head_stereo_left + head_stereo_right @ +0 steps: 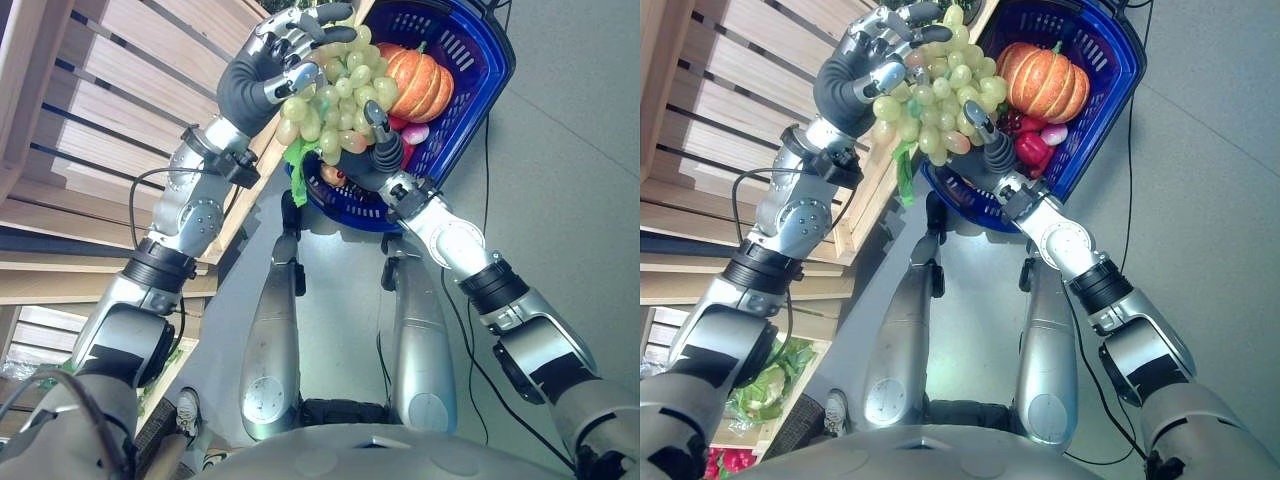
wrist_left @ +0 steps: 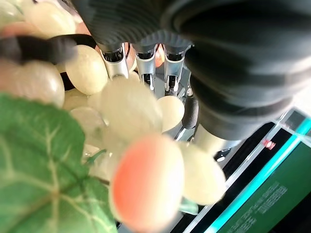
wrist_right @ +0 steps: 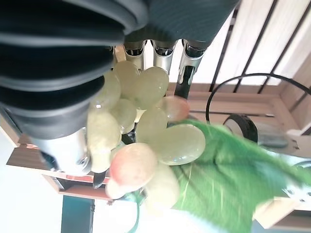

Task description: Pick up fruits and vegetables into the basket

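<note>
Both my left hand [image 1: 262,72] and right hand [image 1: 378,150] curl fingers around the green plastic grape bunch [image 1: 335,100]; uneven release beside the blue basket [image 1: 480,60] risks dropping it.

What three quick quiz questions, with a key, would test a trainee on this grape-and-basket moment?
1. True or false: the bunch of green grapes already lies inside the blue basket.
2. Which hands touch the bunch? A) the left hand alone B) the right hand alone C) both
3. Fill in: the large orange thing in the basket is a ____.

Key
1. False: both hands hold the bunch up in front of the basket.
2. C: the left hand's fingers curl round its upper part, and the right hand grips it from below.
3. pumpkin, with a red pepper beside it.
</note>
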Robot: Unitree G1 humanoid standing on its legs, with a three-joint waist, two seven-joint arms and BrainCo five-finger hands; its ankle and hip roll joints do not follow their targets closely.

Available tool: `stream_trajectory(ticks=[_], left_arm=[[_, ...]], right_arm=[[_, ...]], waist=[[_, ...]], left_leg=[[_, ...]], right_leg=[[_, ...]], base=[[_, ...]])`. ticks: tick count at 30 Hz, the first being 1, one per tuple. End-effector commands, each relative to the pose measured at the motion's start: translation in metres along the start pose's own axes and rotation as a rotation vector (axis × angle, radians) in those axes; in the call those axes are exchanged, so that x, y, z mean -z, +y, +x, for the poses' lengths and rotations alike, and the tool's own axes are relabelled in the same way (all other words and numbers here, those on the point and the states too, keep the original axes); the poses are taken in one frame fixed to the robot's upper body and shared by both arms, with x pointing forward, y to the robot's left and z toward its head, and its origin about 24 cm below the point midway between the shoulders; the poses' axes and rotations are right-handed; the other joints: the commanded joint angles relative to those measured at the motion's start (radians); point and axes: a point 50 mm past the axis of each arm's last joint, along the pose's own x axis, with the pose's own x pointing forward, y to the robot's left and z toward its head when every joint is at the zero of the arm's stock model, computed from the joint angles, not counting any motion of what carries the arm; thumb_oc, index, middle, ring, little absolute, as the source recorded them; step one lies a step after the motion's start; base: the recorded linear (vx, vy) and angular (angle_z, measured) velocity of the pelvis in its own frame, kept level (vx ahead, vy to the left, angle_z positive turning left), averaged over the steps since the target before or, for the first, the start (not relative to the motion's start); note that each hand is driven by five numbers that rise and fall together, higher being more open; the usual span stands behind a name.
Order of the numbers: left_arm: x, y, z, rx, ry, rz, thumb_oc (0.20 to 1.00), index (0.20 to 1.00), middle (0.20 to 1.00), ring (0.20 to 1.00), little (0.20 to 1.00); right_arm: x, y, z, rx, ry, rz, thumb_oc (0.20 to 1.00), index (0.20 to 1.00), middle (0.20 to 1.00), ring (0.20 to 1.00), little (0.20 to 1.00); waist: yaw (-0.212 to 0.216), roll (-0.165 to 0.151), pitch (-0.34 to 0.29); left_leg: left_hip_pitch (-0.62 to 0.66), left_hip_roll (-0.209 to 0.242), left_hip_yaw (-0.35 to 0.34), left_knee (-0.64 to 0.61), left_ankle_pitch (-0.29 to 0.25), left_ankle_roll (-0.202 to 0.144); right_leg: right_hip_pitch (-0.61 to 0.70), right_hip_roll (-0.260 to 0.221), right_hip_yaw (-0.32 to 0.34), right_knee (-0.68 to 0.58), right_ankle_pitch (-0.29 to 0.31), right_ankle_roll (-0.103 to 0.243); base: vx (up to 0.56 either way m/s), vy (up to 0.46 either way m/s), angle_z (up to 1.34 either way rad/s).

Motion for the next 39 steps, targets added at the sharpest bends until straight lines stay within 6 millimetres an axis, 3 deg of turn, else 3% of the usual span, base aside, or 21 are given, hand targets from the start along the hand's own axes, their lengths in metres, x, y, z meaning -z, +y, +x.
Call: stream_trajectory(ticks=[1, 15, 16, 17, 24, 39], left_arm=[[-0.003, -0.008, -0.002, 0.069, 0.053, 0.084, 0.200, 0.200, 0.200, 0.200, 0.200], [-0.005, -0.004, -0.006, 0.020, 0.059, 0.135, 0.200, 0.200, 0.200, 0.200, 0.200], [-0.007, 0.001, -0.007, -0.052, 0.040, 0.144, 0.705, 0.705, 0.705, 0.705, 0.705], [-0.009, 0.005, -0.008, -0.101, 0.024, 0.164, 1.000, 1.000, 1.000, 1.000, 1.000], [-0.020, 0.023, -0.025, -0.424, -0.130, 0.220, 1.000, 1.000, 1.000, 1.000, 1.000], [-0.025, 0.033, -0.042, -0.802, -0.280, 0.307, 1.000, 1.000, 1.000, 1.000, 1.000]], right_arm=[[-0.031, 0.076, 0.038, -0.397, -0.171, -0.035, 0.200, 0.200, 0.200, 0.200, 0.200], [-0.042, 0.078, 0.036, -0.363, -0.229, -0.125, 0.200, 0.200, 0.200, 0.200, 0.200], [-0.043, 0.078, 0.036, -0.356, -0.233, -0.144, 0.200, 0.200, 0.200, 0.200, 0.200], [-0.043, 0.078, 0.036, -0.346, -0.238, -0.158, 0.200, 0.200, 0.200, 0.200, 0.200], [-0.048, 0.077, 0.035, -0.324, -0.281, -0.186, 0.200, 0.200, 0.200, 0.200, 0.200], [-0.049, 0.080, 0.038, -0.274, -0.344, -0.220, 0.200, 0.200, 0.200, 0.200, 0.200]], waist=[[-0.014, -0.013, -0.016], [-0.017, -0.011, -0.016], [-0.017, -0.011, -0.016], [-0.016, -0.012, -0.016], [-0.008, -0.016, -0.016], [-0.001, -0.033, -0.016]], left_leg=[[-0.010, -0.115, 0.042, 0.066, -0.091, 0.093], [-0.006, -0.112, 0.047, 0.059, -0.089, 0.093], [-0.005, -0.113, 0.046, 0.057, -0.088, 0.095], [-0.004, -0.113, 0.046, 0.057, -0.088, 0.095], [-0.012, -0.117, 0.037, 0.061, -0.087, 0.096], [-0.016, -0.121, 0.029, 0.063, -0.087, 0.091]], right_leg=[[0.090, 0.057, -0.086, -0.122, 0.045, -0.005], [0.091, 0.062, -0.085, -0.122, 0.044, -0.004], [0.092, 0.063, -0.085, -0.122, 0.042, -0.006], [0.092, 0.064, -0.085, -0.122, 0.040, -0.006], [0.087, 0.066, -0.089, -0.118, 0.036, -0.008], [0.085, 0.077, -0.097, -0.110, 0.023, -0.013]], base=[[0.00, 0.000, 0.00], [0.00, 0.000, 0.00], [0.00, 0.000, 0.00], [0.00, 0.000, 0.00], [0.00, -0.010, 0.00], [0.00, 0.000, 0.00]])
